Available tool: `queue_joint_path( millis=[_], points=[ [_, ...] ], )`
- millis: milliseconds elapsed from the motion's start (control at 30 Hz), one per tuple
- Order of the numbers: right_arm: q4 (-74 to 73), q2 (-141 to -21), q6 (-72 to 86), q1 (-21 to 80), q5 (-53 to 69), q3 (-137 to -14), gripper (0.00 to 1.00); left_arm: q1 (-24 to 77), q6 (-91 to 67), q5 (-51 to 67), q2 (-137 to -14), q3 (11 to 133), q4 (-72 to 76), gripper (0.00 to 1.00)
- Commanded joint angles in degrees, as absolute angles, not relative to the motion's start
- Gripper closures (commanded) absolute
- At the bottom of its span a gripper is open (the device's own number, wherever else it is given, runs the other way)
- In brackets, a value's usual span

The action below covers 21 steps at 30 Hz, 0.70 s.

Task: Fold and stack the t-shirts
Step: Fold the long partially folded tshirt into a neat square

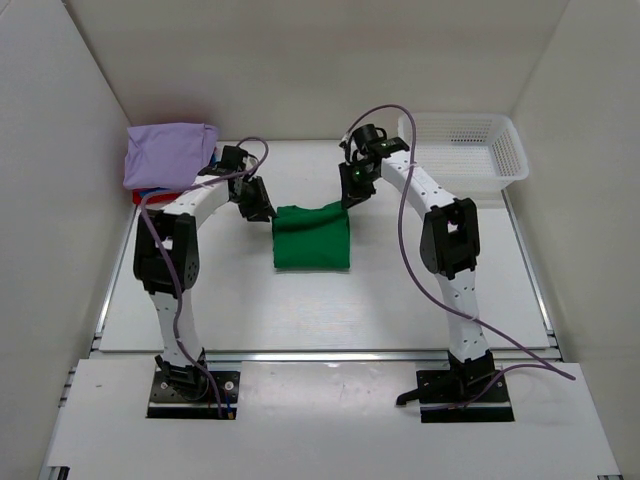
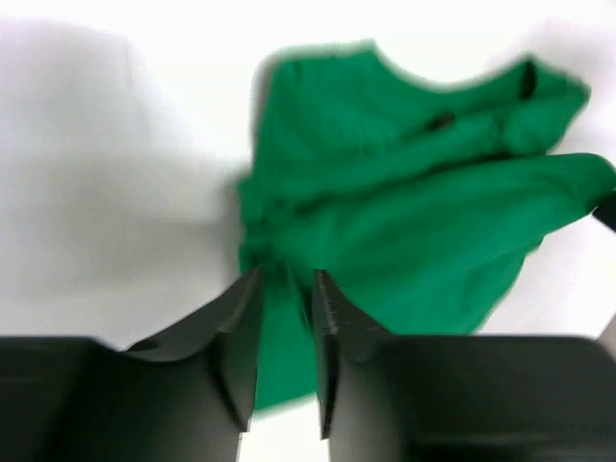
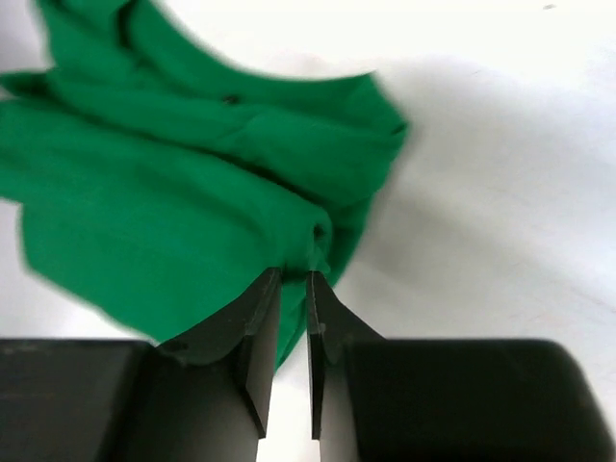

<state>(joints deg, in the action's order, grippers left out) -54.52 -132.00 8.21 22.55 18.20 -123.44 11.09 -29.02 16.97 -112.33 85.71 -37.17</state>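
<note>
Midway across the worktop (image 1: 420,300), the green t-shirt (image 1: 311,240) is seen from overhead, folded flat. Its far corners are being released by the left tool (image 2: 287,281) and right tool (image 3: 294,279), each slightly open at the cloth, as shown by the wrist and overhead views. Farther back, in the overhead view alone, a lavender t-shirt (image 1: 168,155) is seen atop a pile at far left.

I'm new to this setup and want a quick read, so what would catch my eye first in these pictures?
The bright green t-shirt lies at the centre of the table, folded to a rough square, with the left gripper and the right gripper each opening to release a far corner. A folded lavender t-shirt rests in the far left corner, and a white mesh basket sits far right.
</note>
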Motion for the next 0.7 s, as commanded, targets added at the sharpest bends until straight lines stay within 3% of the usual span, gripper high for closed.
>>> queue_joint_path(
  millis=[0,200,333,667],
  points=[
    [-47.9,-131.4,10.6,22.0,11.1,-124.9,0.85,10.3,-30.8,18.7,-115.3,91.7,-29.6,0.60],
    [-34.6,-127.4,14.9,21.6,4.7,-118.0,0.76,9.6,-32.5,21.6,-125.8,111.9,-30.0,0.59],
    [-29.6,-123.8,13.3,20.8,6.8,-111.7,0.71,8.4,-29.4,19.5,-126.4,113.4,-32.0,0.58],
    [-15.7,-115.8,6.7,18.8,25.4,-92.1,0.70,6.4,-26.1,23.0,-111.8,82.4,-17.7,0.60]
  ],
)
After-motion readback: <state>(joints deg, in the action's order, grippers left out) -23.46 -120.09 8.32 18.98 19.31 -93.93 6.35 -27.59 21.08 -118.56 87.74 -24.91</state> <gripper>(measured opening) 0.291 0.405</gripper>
